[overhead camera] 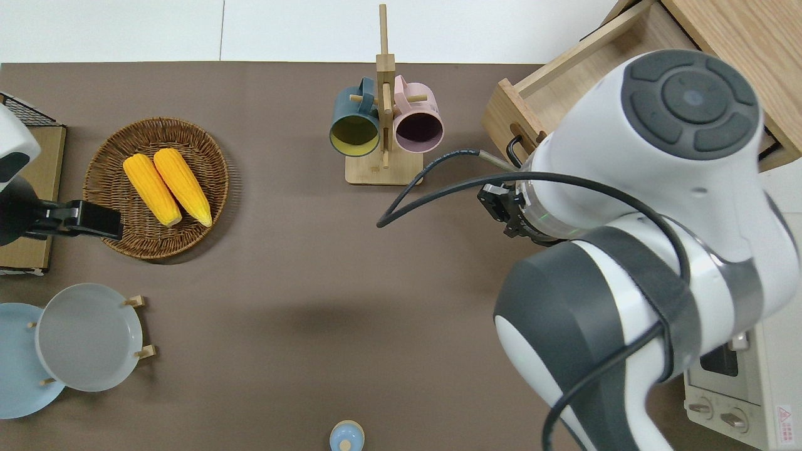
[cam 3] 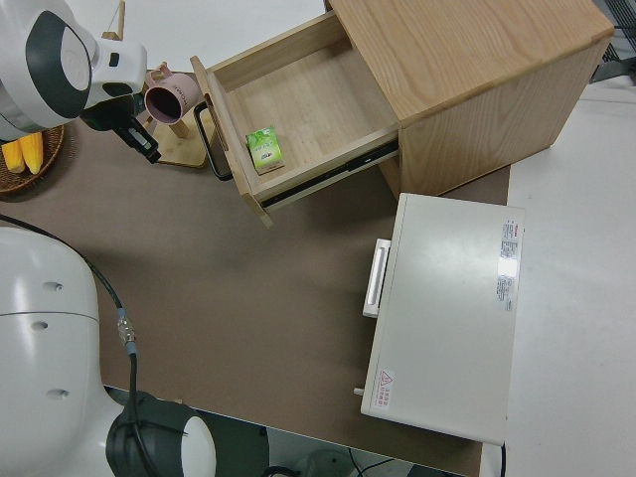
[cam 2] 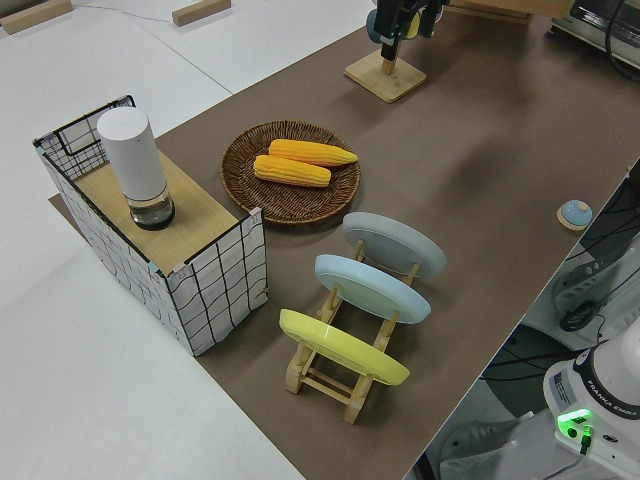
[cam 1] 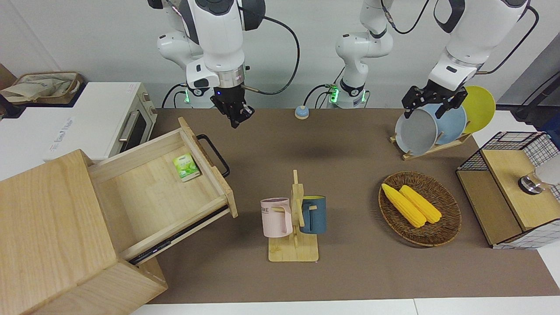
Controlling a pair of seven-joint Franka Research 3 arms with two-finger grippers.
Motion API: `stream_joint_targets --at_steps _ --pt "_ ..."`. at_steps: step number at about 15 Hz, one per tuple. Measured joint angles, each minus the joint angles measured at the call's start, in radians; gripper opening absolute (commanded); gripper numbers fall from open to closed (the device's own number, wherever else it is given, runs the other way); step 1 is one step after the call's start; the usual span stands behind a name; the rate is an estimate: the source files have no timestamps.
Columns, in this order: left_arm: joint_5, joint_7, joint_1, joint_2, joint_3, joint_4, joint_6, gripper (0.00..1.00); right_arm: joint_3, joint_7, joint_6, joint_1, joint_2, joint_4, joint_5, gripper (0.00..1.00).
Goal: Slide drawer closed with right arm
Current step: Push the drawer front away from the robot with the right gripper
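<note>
Drawer (cam 1: 166, 183) open (right end effector (cam 1: 236, 116) apart).

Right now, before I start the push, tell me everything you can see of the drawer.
The drawer is wide, shallow, light wood, pulled far out of the pale wooden cabinet, with a dark slide rail showing beneath its side. Its raised front panel carries a black metal loop handle. Inside, a small green packet lies on the floor against the front panel. The right hand hangs in the air close to the handle and touches nothing.
</note>
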Motion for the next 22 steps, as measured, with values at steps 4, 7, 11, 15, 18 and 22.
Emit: stream_joint_targets --at_steps 4,7,11,15,18,22 --pt "0.000 0.000 0.000 0.000 0.000 0.000 0.000 0.99 -0.003 0.086 0.020 0.000 0.045 -0.019 0.000 0.000" --pt "0.000 0.000 0.000 0.000 0.000 0.000 0.000 0.99 -0.010 0.134 0.028 0.000 0.074 -0.029 0.000 0.000" --pt "0.000 0.000 0.000 0.000 0.000 0.000 0.000 0.99 -0.012 0.216 0.079 0.000 0.095 -0.047 0.000 0.000" --pt "0.000 0.000 0.000 0.000 0.000 0.000 0.000 0.99 -0.013 0.251 0.120 0.000 0.103 -0.063 -0.002 0.000" --pt "0.000 0.000 0.000 0.000 0.000 0.000 0.000 0.99 -0.020 0.256 0.143 -0.004 0.116 -0.065 -0.016 0.000" --pt "0.000 0.000 0.000 0.000 0.000 0.000 0.000 0.99 -0.028 0.256 0.167 -0.009 0.136 -0.066 -0.043 0.000"
